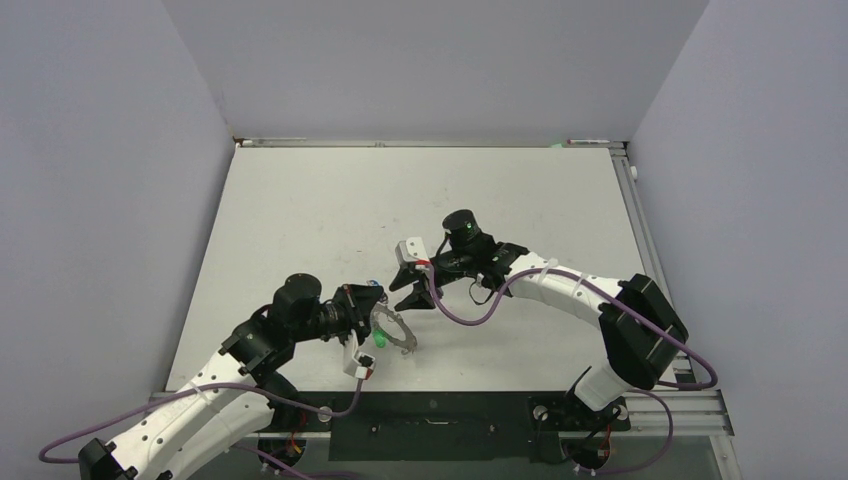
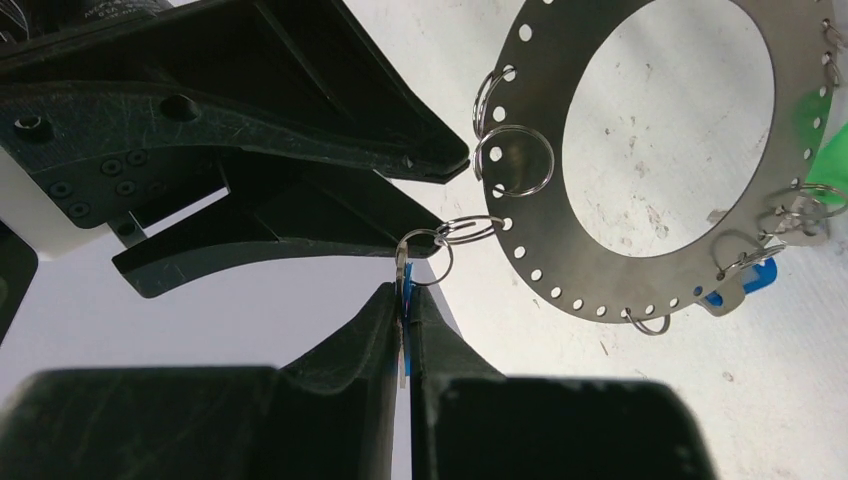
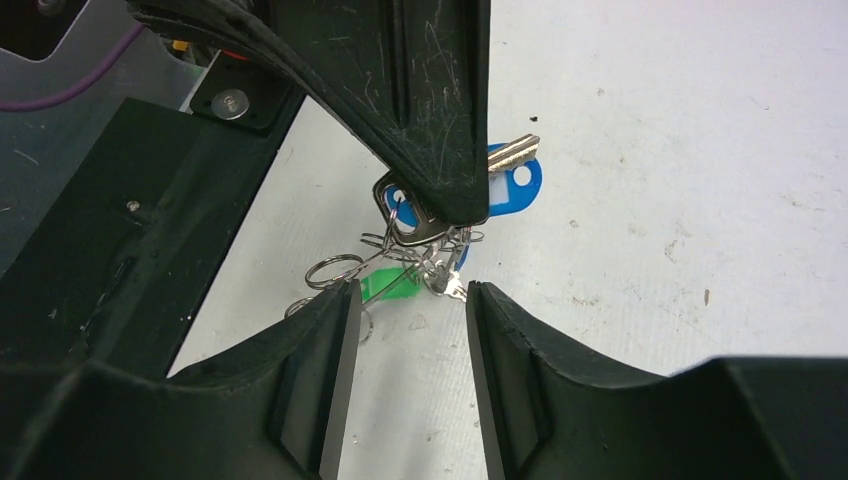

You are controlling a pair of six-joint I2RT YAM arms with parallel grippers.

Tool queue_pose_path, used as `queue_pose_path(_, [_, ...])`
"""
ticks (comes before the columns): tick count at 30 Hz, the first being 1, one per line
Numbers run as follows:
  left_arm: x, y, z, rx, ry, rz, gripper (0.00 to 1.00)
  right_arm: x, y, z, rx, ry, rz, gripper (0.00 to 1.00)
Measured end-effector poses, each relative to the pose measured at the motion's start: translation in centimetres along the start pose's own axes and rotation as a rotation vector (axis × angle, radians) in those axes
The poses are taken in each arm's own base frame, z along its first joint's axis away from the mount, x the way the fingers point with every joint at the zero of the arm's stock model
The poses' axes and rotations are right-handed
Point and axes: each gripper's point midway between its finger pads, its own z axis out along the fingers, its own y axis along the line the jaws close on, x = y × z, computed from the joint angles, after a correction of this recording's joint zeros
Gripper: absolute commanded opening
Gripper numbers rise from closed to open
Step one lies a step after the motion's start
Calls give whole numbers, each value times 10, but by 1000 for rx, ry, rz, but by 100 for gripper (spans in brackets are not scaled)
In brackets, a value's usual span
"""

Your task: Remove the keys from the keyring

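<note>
The keyring (image 2: 545, 250), a flat silver disc with wire loops round its rim, hangs above the white table; it also shows in the top view (image 1: 403, 322). My left gripper (image 2: 405, 300) is shut on a blue key (image 2: 407, 296), seen edge-on and joined to the ring by a wire loop (image 2: 428, 256). Another blue key (image 2: 757, 277) and a green key (image 2: 822, 140) hang at the ring's far rim. My right gripper (image 3: 405, 295) is open, its tips just short of the loops and the green key (image 3: 392, 285). In the top view both grippers, left (image 1: 372, 297) and right (image 1: 408, 290), meet at the ring.
The table's near edge and the black base rail (image 1: 430, 425) lie just below the ring. My right arm's purple cable (image 1: 470, 312) loops low beside its gripper. Grey walls enclose the table on three sides.
</note>
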Motion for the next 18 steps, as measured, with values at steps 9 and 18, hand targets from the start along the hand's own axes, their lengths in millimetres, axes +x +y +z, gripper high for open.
queue_pose_path(9, [-3, -2, 0, 7, -15, 1, 0, -9, -1, 4, -10, -5, -30, 46])
queue_pose_path(18, [-4, -5, 1, 17, -19, -6, 0, 2, 8, 16, -56, 19, -20, 45])
